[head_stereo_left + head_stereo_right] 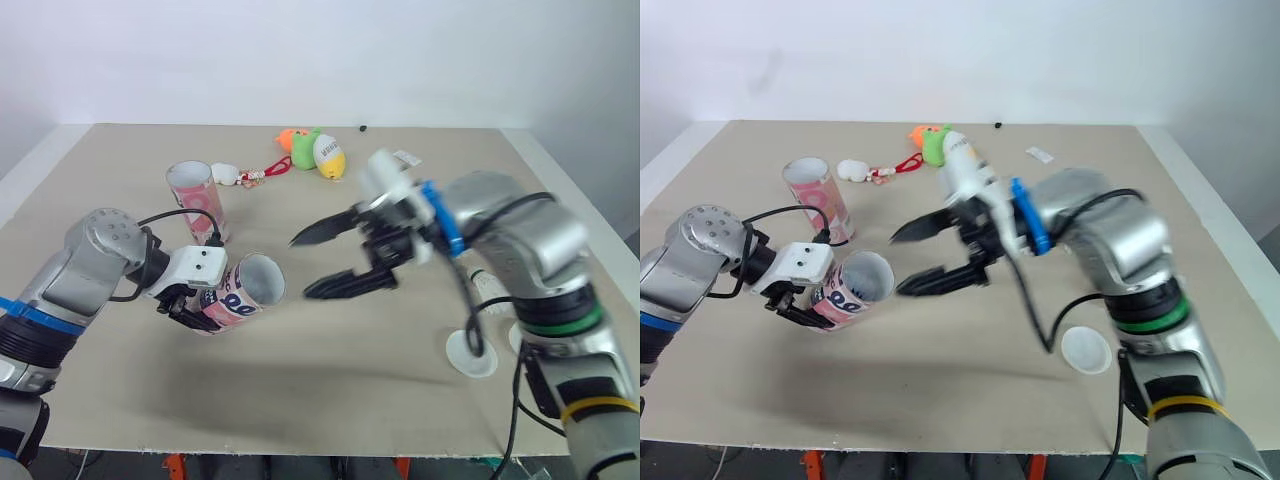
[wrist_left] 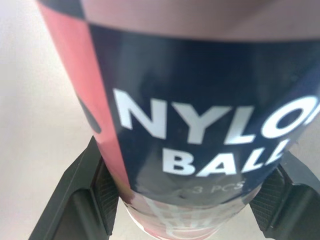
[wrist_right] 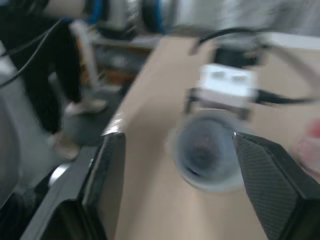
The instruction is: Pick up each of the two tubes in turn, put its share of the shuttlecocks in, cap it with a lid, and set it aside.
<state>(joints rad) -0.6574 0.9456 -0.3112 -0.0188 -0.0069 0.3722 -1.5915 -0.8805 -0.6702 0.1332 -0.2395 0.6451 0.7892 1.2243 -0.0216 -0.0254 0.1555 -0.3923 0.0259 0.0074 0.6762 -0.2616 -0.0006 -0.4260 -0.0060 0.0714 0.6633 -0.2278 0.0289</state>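
Two tubes over the beige table (image 1: pixel 380 400): one upright (image 1: pixel 197 198) rear left, the other (image 1: pixel 245 288) tilted and clamped in left end effector (image 1: pixel 205 305), mouth twd right end effector (image 1: pixel 302 266). That one hovers near the mouth, fingers wide apart, empty, arm bent across centre. Plush toys (image 1: pixel 318 152) at far edge; white lid (image 1: pixel 470 355) front right.

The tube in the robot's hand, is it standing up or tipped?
Tipped: the left gripper holds the tube leaning over, its open mouth facing the right gripper.
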